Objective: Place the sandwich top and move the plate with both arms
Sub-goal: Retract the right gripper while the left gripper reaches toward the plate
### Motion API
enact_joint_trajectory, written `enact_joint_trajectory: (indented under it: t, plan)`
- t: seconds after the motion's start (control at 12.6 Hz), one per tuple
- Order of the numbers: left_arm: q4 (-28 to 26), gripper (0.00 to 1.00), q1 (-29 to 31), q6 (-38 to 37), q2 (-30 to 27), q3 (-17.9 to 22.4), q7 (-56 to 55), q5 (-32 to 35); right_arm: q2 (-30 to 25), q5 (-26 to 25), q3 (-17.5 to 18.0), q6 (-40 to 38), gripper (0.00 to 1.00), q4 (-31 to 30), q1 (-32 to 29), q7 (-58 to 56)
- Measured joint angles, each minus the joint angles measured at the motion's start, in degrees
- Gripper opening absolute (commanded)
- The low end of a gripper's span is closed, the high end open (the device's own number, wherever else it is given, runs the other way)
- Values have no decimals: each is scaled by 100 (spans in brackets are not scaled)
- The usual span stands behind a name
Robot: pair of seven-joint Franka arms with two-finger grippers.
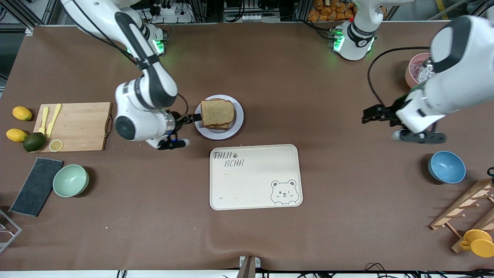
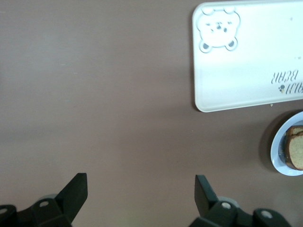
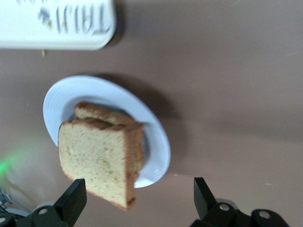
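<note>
Sitting on the plate (image 1: 237,116), the sandwich top (image 1: 217,112) lies just off the right gripper (image 1: 192,119)'s spread-apart jaws; left gripper (image 1: 366,114) is moving, jaws wide too. One plate, two slices.

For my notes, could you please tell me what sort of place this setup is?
Probably a robotics lab's mock kitchen table: two white jointed robot arms over a brown cloth-covered table, a wooden cutting board with yellow plastic cutlery, and wholemeal bread slices on a small round pale plate.

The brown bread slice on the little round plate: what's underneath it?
Under the square light-brown bread slice the crusty edge of another slice peeks out, both resting on the small round pale lavender-white plate. Any filling between them is covered, so it cannot be seen.
</note>
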Motion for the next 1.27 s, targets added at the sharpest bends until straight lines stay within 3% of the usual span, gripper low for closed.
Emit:
enact_joint_trajectory:
  t: [0.24, 0.4, 0.48, 0.8, 1.12, 1.27]
  plan:
    - [-837, 100, -28, 1045, 31, -431, 0, -206, 1, -501, -42, -607, 100, 550, -877, -196]
    - [-1352, 100, -38, 1623, 51, -643, 5, -717, 1, -1172, -48, -513, 100, 777, -1221, -608]
    - [-1537, 100, -42, 1809, 56, -729, 8, -1028, 2, -1279, -49, -384, 100, 853, -1372, -889]
    - [-2062, 100, -118, 2409, 79, -885, 45, -2509, -1, -1423, -56, -552, 100, 1483, -1837, -1640]
    - [-2550, 100, -670, 3481, 355, -1181, 74, -3917, -7, -1599, -60, -1462, 100, 2183, -2225, -2230]
    - [-2586, 100, -979, 3840, 594, -1214, 291, -4458, -17, -1692, -39, -2168, 100, 2639, -2221, -1663]
